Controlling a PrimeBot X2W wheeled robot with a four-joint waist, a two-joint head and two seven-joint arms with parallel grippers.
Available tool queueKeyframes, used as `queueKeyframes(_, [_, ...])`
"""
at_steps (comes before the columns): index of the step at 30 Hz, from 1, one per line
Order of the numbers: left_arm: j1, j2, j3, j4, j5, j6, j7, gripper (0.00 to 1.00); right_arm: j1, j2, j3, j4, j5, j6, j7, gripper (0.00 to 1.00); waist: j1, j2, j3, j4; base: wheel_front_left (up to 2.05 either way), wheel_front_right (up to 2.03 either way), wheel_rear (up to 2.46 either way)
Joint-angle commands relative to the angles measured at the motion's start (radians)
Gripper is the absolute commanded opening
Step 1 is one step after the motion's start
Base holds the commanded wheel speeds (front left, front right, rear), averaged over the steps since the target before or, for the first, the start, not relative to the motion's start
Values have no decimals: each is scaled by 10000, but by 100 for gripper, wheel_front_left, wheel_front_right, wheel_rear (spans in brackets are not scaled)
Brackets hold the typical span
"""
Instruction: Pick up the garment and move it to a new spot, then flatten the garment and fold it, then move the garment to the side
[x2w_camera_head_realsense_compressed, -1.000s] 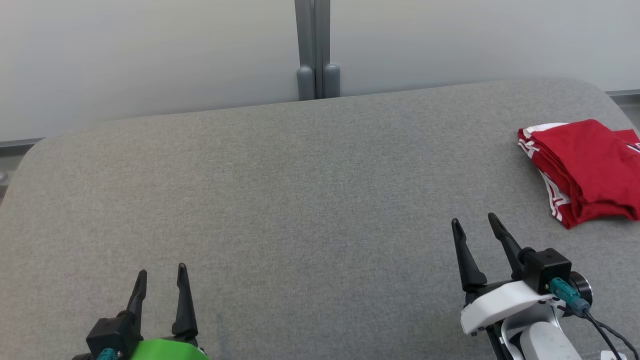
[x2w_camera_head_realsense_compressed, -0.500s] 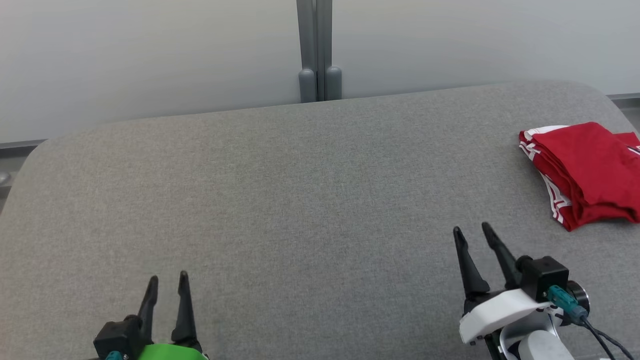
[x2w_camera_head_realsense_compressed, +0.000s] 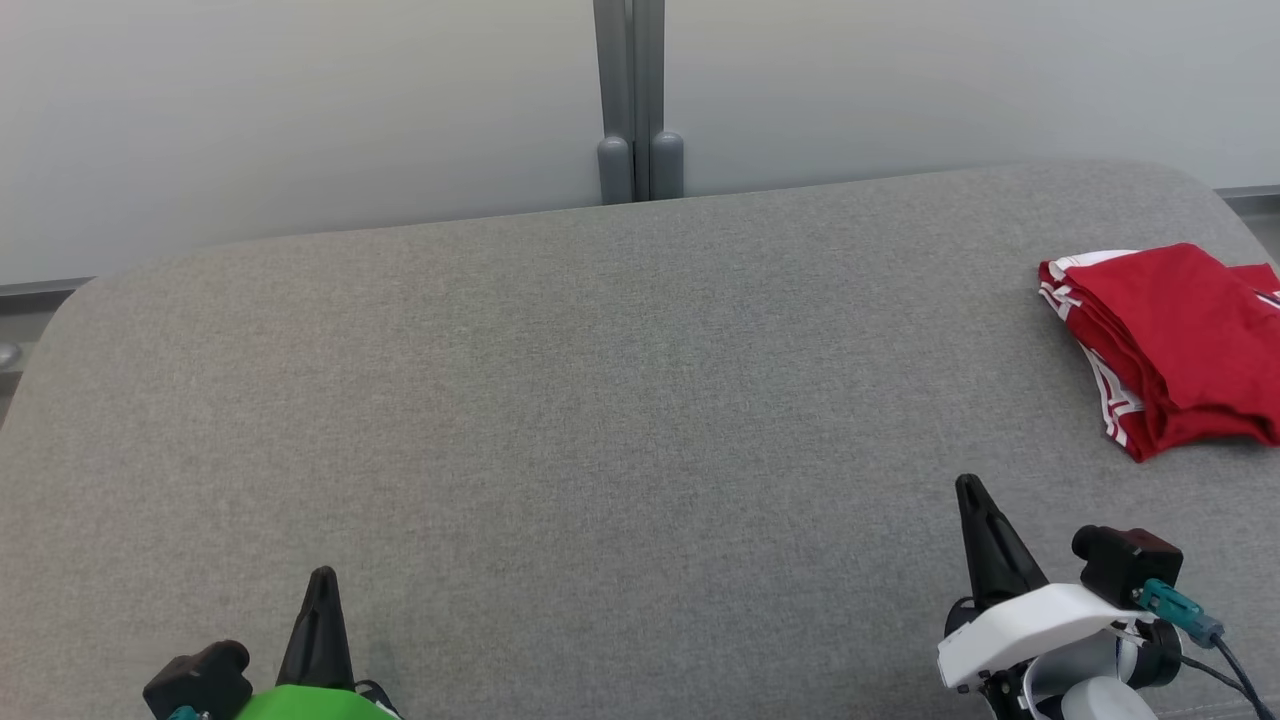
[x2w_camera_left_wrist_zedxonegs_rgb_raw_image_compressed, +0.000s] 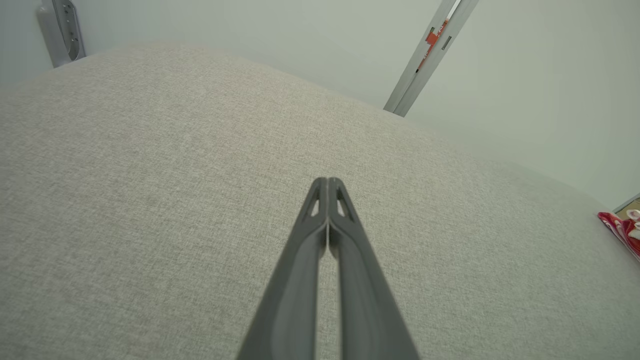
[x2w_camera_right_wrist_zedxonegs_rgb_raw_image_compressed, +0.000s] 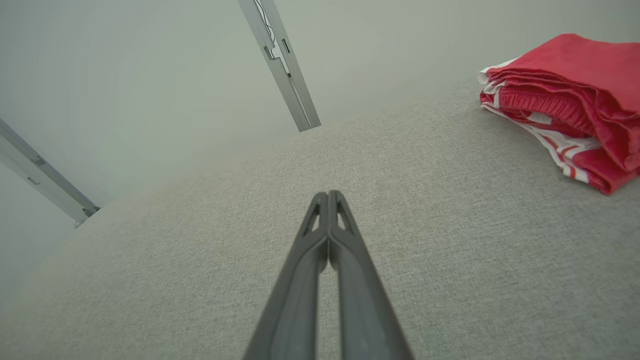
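The garment (x2w_camera_head_realsense_compressed: 1180, 340), red with white stripes, lies folded at the right edge of the grey tabletop (x2w_camera_head_realsense_compressed: 620, 400), toward the far right corner. The right gripper (x2w_camera_head_realsense_compressed: 968, 487) is near the front edge, apart from the garment, fingers pressed together and empty. The left gripper (x2w_camera_head_realsense_compressed: 322, 578) is at the front left, fingers likewise together, holding nothing. A grey post (x2w_camera_head_realsense_compressed: 630, 100) stands behind the far edge.

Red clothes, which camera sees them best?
The right wrist view: the red garment is close and large, its stacked folds and white stripes clear, though cropped at the edge. The head view shows it smaller from above, also cropped. The left wrist view catches a red sliver.
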Motion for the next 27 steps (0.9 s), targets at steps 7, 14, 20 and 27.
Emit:
queueKeyframes(7, [-453,11,249,-178,-1335,-157,348,0,-292,-80,-195,-242,1525,-3,329,0,0,0,9,3,0,0,0])
queueKeyframes(14, [-589,-1,401,-194,-2356,-254,634,0,-343,-101,-326,-287,2674,-3,600,0,0,0,18,6,0,0,0])
queueKeyframes(20, [-702,-10,519,-206,-3149,-335,865,0,-379,-116,-431,-321,3573,-4,818,0,0,0,25,9,0,0,0])
queueKeyframes(27, [-815,-20,649,-218,-3997,-424,1111,0,-418,-128,-548,-359,4527,-5,1050,0,0,0,33,12,0,0,0])
